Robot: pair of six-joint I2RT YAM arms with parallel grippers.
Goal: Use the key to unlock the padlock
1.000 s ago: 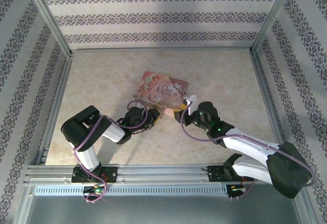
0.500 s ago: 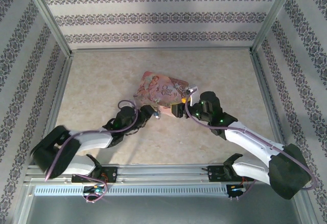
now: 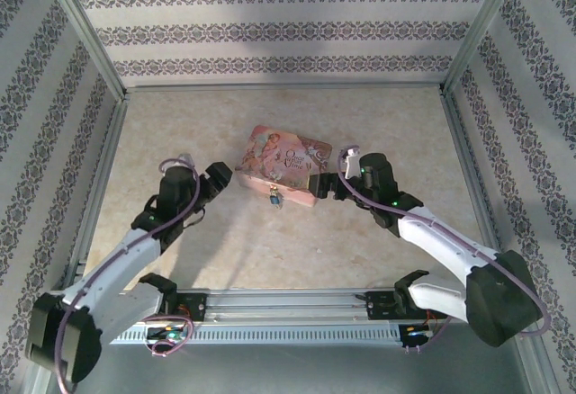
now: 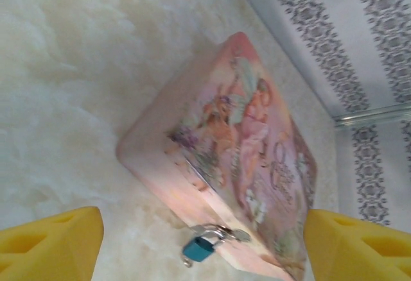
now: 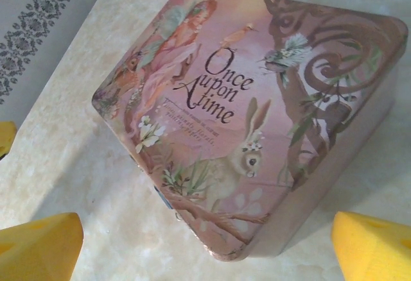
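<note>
1. Left pincer (image 3: 219, 179): jaws wide apart, nothing held. In its wrist view the yellow pads (image 4: 51, 242) sit in the two lower corners with bare space between them.
2. It sits at about 9 o'clock of the pink box (image 3: 283, 165), well apart from it and aimed at the box's near face. My read is that it's lined up for an approach to the lock.
3. Right pincer (image 3: 319, 185): also wide open and empty, with its pads (image 5: 38, 249) at the lower corners of its wrist view.
4. It's just beside the box's 3 o'clock end; can't tell if it touches. It's likely there to brace the box so it doesn't slide when the lock gets worked.
5. Padlock (image 4: 198, 249) (image 3: 273, 198): small, blue body, hanging from the hasp on the box's 6 o'clock long face, resting low against the desk (image 3: 180, 124). Seen from above, it's between the two pincers.
6. That face points toward the arm bases, so either arm can reach it.
7. Key: can't pick it out, and neither pincer carries it. Lock state is too small to tell, so I judge the unlock not yet done.
</note>
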